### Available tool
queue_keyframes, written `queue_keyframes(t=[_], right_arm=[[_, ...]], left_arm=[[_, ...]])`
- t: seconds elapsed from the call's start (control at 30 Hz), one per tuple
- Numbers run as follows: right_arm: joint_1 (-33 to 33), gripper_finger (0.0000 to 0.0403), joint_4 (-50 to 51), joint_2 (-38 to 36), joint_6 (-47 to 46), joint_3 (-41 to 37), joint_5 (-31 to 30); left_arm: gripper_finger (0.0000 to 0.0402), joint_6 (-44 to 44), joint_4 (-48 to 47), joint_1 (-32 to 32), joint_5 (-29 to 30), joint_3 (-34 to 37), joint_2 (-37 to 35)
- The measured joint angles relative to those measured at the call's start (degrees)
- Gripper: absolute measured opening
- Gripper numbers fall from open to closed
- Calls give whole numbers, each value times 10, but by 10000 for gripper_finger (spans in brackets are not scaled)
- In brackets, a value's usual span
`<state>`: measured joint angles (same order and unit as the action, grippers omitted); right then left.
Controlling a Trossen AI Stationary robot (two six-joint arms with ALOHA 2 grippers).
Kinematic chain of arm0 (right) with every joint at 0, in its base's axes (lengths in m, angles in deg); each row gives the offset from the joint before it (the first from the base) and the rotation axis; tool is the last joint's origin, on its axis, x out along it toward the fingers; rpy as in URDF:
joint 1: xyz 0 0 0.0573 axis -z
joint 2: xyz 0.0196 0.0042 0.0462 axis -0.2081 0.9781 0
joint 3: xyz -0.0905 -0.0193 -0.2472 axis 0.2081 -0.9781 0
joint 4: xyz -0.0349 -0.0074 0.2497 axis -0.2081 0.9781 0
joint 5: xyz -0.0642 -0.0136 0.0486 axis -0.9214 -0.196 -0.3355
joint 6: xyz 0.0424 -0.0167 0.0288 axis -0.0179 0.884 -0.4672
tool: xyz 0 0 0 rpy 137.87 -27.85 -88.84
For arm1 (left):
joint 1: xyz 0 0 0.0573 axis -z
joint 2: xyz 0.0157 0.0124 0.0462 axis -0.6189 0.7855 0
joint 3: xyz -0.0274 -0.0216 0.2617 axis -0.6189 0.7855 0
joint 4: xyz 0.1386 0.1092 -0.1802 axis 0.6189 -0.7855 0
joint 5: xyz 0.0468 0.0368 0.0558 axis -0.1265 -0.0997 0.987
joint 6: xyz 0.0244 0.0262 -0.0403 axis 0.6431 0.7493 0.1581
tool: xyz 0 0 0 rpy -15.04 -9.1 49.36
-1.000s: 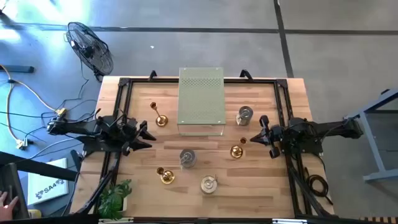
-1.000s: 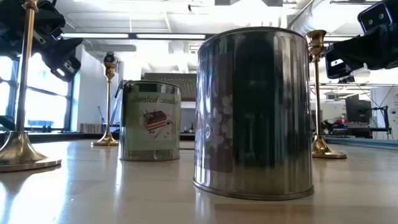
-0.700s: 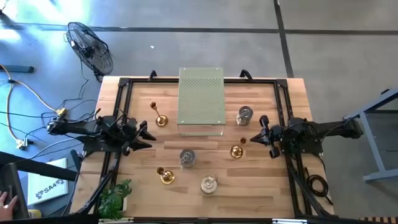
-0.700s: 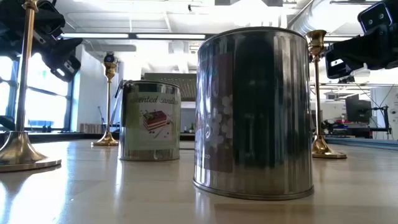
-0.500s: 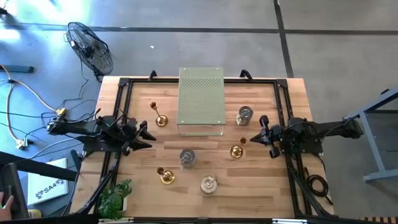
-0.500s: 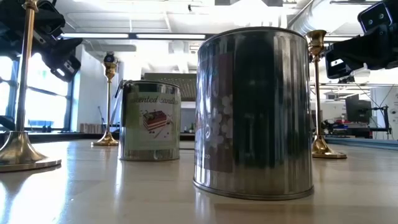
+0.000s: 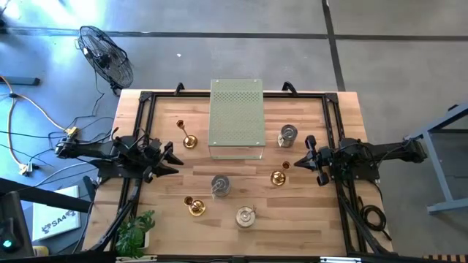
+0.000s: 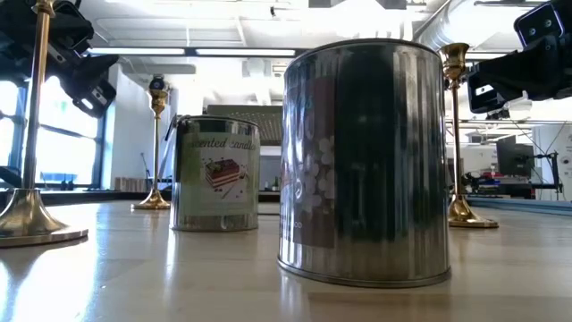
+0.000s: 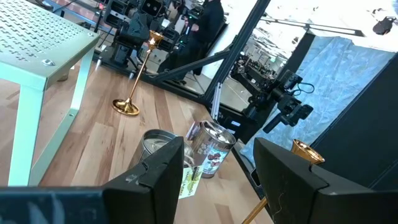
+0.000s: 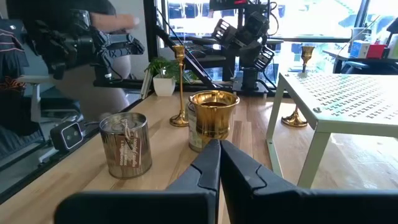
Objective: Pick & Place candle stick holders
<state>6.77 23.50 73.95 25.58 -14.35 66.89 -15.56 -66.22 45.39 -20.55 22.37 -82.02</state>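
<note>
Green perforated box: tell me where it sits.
In the high view, the green box stands at the table's far middle, between a gold holder and a silver candle tin.

A silver candle tin [image 8: 214, 174] standing on the bench [image 8: 179, 277] carried a label with a cake picture and cursive words above it, of which only "ented Candle" could be made out. A pale sheet [image 7: 57, 219] on the floor beside the bench showed the letters "SA4". The tag on another silver tin [image 9: 211, 148] was too small to read.
</note>
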Motion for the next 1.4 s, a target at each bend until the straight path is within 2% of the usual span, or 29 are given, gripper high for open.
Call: queue_keyframes(t=[1.07, 1.27, 1.4], right_arm=[[0, 5, 0, 0, 0, 0, 0], [0, 5, 0, 0, 0, 0, 0], [0, 5, 0, 0, 0, 0, 0]], left_arm=[[191, 0, 0, 0, 0, 0, 0], [191, 101, -8, 0, 87, 0, 0], [191, 106, -11, 0, 97, 0, 0]])
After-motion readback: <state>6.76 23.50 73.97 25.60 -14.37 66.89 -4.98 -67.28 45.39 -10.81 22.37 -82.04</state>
